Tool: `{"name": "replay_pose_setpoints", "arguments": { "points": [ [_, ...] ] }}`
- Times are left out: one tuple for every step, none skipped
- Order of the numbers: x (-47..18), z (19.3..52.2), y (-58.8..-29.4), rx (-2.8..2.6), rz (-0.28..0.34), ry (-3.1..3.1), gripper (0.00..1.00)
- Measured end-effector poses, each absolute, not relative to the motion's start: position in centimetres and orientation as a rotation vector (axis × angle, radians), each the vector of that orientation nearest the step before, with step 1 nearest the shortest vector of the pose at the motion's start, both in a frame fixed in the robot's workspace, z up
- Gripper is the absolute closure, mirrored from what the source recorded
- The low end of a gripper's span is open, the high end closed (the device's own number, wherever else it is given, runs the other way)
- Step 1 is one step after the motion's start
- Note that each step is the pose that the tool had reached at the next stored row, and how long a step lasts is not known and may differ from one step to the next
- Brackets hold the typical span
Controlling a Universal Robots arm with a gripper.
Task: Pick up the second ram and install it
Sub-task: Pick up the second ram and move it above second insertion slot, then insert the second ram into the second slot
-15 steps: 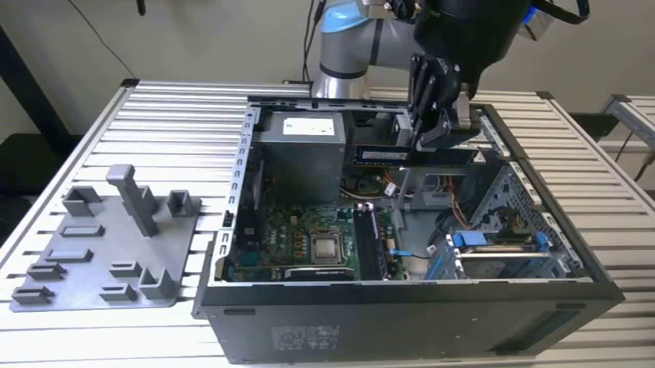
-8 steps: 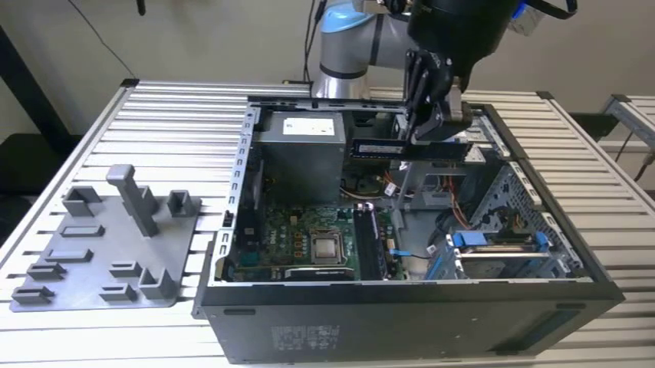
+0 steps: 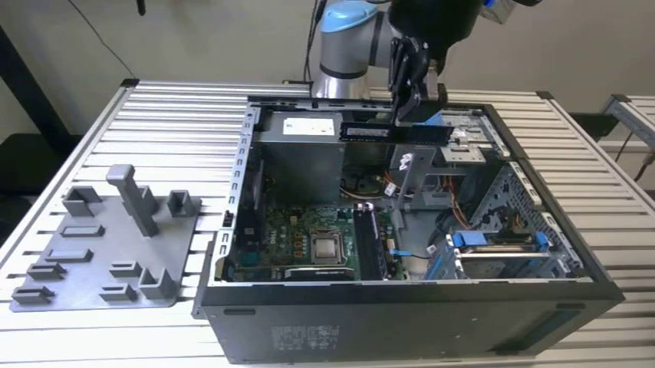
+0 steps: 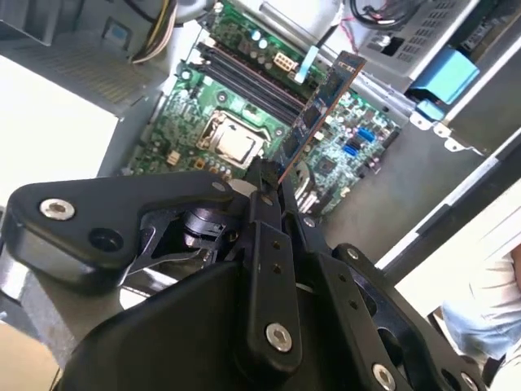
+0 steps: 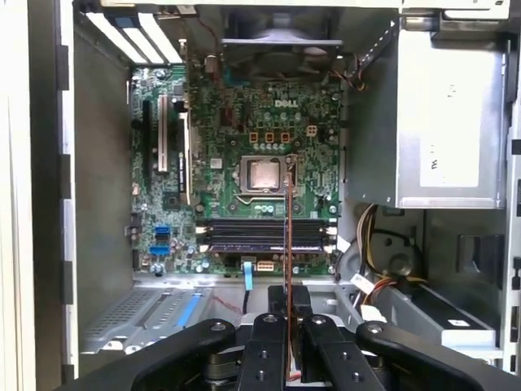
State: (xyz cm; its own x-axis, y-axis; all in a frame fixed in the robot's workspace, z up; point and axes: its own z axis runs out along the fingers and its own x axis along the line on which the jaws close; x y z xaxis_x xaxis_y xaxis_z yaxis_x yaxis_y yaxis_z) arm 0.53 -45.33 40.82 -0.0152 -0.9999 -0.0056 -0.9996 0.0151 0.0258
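While the gripper (image 3: 418, 119) hangs over the open computer case (image 3: 409, 322), its fingers are pressed against both flat faces of the memory stick (image 3: 393, 133), pinching it near the middle. In the exterior view the stick lies level above the case's far side, apart from everything below it. In the first wrist view you see the stick (image 5: 288, 236) edge-on. It looks set across the black memory slots (image 5: 264, 235) on the motherboard (image 5: 228, 138), well above them.

Judgement: the stick is light, thin and stiff, but fragile. You should keep load off the chips and the contact edge. Take it by the flat faces, as here. Note that a middle grip leaves both ends overhanging, so the stick may tip if pushed off-centre.
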Motion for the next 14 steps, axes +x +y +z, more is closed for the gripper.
{"name": "replay_pose_setpoints", "arguments": {
  "points": [
    [0.53,40.80,-45.08,2.194,-0.035,-2.228,0.85],
    [0.53,40.78,-44.94,2.194,-0.035,-2.228,0.85],
    [0.59,40.77,-44.85,2.196,-0.035,-2.226,0.85],
    [0.67,40.76,-44.83,2.201,-0.035,-2.222,0.85],
    [0.75,40.74,-44.82,2.206,-0.035,-2.217,0.85],
    [0.78,40.74,-44.79,2.208,-0.035,-2.214,0.85],
    [0.78,40.74,-44.78,2.208,-0.035,-2.214,0.85],
    [0.78,40.74,-44.78,2.208,-0.035,-2.214,0.85],
    [0.78,40.74,-44.78,2.208,-0.035,-2.214,0.85],
    [0.78,40.73,-44.76,2.208,-0.035,-2.214,0.85],
    [0.78,40.73,-44.74,2.208,-0.035,-2.214,0.85],
    [0.78,40.73,-44.74,2.208,-0.035,-2.214,0.85],
    [0.78,40.73,-44.74,2.208,-0.035,-2.214,0.85],
    [0.78,40.73,-44.74,2.208,-0.035,-2.214,0.85]
  ]
}}
